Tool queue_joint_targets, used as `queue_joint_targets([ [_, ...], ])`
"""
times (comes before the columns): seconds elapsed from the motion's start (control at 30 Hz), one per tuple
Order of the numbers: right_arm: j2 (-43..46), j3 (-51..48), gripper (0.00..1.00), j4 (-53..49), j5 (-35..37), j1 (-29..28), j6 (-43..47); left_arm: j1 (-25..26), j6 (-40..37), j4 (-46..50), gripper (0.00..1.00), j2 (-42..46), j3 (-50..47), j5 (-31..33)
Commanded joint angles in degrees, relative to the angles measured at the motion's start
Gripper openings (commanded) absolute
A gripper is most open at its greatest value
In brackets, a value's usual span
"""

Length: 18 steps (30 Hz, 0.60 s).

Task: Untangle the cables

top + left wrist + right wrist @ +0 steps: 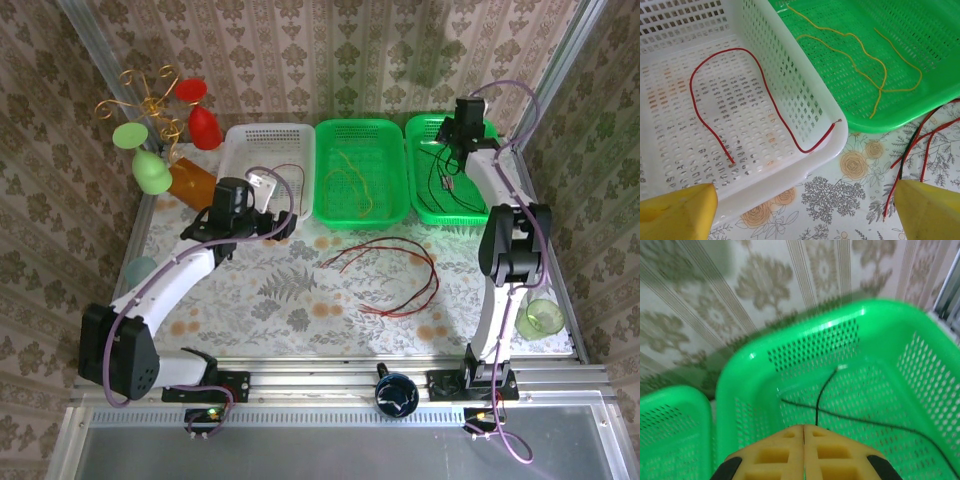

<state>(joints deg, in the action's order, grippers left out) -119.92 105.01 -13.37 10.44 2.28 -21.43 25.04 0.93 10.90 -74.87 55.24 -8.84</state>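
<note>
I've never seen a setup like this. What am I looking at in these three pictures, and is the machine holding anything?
These are two robot arms bolted to the near edge of a table. One picture looks down from above. The other two come from a small camera on each wrist, so the yellow pads there are that arm's own jaws. Red and black cables lie loose on the table. Behind them stand a white basket with a red cable, a middle green basket with a yellow cable, and a right green basket with a black cable. The left gripper is open and holds nothing. The right gripper is shut; the black cable runs up to it, but I cannot tell whether it is pinched.
</note>
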Motion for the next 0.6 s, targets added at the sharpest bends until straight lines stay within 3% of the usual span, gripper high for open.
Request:
queue_joint_targets([
  [0.0,-5.5,6.4,0.0,-11.3,-2.5,0.8,-3.6,0.7,1.0,0.9,0.92,2.5,-0.8,1.3],
  [0.13,-11.4,12.1,0.0,-19.6,-3.5,0.9,-5.1,0.7,1.2,1.3,0.92,3.0,-1.4,1.6],
  [0.37,-14.8,14.3,0.0,-20.6,-4.6,1.6,-7.2,0.7,1.1,2.7,0.92,4.0,-1.5,2.4],
  [0.57,-20.1,23.0,0.01,-29.7,-7.7,2.9,-9.1,0.7,0.8,5.7,0.92,3.7,-0.5,2.8],
])
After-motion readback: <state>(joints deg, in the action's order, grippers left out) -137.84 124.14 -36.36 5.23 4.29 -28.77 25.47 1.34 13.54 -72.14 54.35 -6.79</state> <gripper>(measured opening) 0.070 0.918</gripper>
